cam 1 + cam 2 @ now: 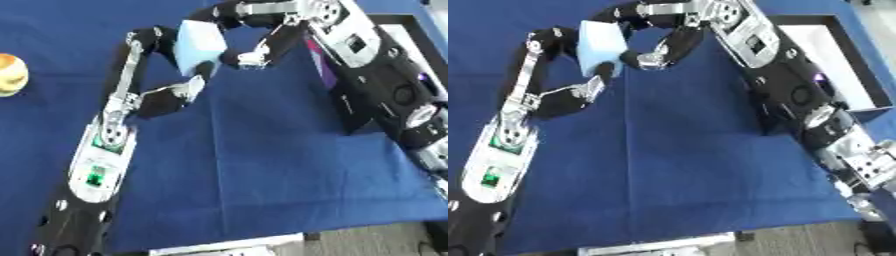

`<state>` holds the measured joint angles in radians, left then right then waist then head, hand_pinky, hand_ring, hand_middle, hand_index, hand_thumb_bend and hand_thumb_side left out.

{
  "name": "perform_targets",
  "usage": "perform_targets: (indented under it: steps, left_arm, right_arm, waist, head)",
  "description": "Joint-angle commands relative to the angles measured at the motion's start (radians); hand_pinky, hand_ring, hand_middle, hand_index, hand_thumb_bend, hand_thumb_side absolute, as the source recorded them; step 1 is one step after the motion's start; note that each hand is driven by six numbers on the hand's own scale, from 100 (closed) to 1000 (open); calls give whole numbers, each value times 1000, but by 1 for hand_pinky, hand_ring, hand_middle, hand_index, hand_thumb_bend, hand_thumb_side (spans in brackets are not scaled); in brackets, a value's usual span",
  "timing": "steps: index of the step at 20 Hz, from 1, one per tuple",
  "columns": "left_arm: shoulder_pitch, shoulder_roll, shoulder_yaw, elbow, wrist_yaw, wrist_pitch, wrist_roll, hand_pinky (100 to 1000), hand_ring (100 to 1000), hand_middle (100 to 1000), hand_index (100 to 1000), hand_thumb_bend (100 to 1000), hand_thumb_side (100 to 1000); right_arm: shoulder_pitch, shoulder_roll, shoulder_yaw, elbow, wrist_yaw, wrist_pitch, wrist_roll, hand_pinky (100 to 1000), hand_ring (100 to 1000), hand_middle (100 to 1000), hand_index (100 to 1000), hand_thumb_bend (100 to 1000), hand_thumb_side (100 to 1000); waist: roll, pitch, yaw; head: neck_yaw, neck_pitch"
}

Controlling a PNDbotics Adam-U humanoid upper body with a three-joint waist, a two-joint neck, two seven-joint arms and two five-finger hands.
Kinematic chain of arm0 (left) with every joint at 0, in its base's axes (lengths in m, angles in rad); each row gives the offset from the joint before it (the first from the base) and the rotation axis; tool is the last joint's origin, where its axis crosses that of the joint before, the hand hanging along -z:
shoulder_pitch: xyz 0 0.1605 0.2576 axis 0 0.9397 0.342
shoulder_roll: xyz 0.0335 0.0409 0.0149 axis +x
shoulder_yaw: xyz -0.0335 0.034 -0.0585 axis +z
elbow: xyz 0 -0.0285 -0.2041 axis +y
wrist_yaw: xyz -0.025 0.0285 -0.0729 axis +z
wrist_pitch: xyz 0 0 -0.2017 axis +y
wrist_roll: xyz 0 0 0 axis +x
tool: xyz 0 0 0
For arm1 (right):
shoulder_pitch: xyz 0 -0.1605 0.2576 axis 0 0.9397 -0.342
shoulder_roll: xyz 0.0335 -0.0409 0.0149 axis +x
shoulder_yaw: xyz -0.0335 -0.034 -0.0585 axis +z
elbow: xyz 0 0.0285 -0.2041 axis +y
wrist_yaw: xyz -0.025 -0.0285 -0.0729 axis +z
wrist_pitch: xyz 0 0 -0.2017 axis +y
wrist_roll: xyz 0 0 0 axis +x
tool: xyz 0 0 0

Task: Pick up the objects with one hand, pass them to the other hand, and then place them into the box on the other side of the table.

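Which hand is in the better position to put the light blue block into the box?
The right hand, probably. Both hands meet at the light blue block, and the box lies on the robot's right, beside the right arm. The left hand would have to cross over.

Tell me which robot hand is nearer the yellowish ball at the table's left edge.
Left. The left robot hand is closer to the yellowish ball, holding the light blue block from its left. The right robot hand grips that block's other side, farther away.
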<state>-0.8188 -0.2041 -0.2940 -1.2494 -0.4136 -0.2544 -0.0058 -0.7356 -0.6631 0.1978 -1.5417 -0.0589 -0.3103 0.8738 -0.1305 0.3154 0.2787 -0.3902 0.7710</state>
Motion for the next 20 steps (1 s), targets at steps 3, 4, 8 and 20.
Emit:
perform_targets:
  steps: [3,4,8,20]
  left_arm:
    - [-14,-25,-20,-26,13,-7,11,713,442,393,616,100,159]
    - [-13,-25,-20,-24,14,-6,13,717,447,404,630,100,163]
    - [-12,-24,-17,-16,8,-1,22,730,465,432,665,100,181]
    - [-8,-26,-14,3,-7,18,48,750,492,479,726,210,333]
  right_arm:
    - [-17,-16,-15,0,-32,-14,33,776,1000,707,934,100,394]
    - [-17,-16,-14,0,-38,-10,33,772,1000,696,920,100,374]
    - [-17,-17,-15,-3,-58,9,33,761,1000,678,899,100,341]
    - [-15,-14,-26,2,-75,40,33,734,1000,634,839,100,252]
  waist:
    - [-7,-8,-3]
    - [-6,-8,-3]
    - [-6,-8,-3]
    - [-7,-8,-4]
  head:
    - [-7,-1]
    - [-7,-1]
    - [-8,-1]
    - [-12,-1]
